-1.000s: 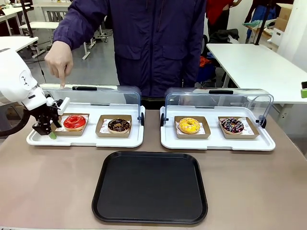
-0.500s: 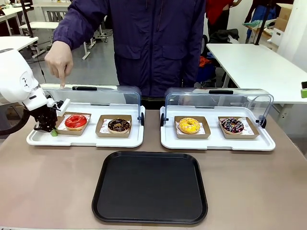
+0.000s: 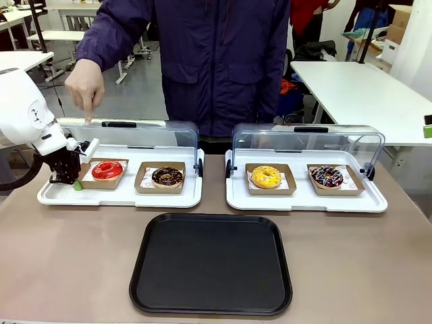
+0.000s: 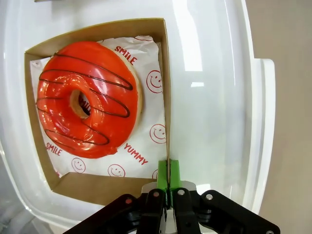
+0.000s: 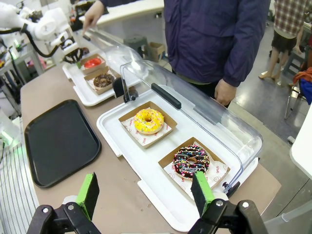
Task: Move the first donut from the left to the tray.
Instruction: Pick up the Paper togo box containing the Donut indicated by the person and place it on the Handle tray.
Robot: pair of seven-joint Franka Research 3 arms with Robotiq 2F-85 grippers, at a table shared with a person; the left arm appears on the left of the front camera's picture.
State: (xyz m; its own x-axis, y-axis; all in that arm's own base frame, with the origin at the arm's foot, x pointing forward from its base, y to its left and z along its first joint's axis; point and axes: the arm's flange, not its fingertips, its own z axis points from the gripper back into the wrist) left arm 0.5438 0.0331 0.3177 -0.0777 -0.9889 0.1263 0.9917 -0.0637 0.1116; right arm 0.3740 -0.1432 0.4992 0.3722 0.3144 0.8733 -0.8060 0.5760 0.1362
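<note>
The first donut from the left (image 3: 106, 169) has glossy red icing with dark stripes and sits in a small brown cardboard box (image 3: 100, 183) on the left white tray. The left wrist view shows this donut (image 4: 90, 112) on white printed paper. There my left gripper (image 4: 168, 175) is shut on the box's side wall (image 4: 165, 97), green pads pinching the cardboard. In the front view the left gripper (image 3: 73, 182) is at the box's left edge. The black tray (image 3: 210, 263) lies bare at the table's near middle. My right gripper (image 5: 145, 195) hangs open above the table's right end.
A chocolate donut (image 3: 167, 177) shares the left white tray. A yellow donut (image 3: 266, 177) and a sprinkled donut (image 3: 327, 177) sit in the right white tray (image 3: 304, 202). Both clear lids stand raised. A person's hand (image 3: 86, 84) points down behind the left lid.
My left gripper has closed from open to shut on the cardboard box's wall. The box and red donut have shifted slightly. The person's pointing hand has stayed put.
</note>
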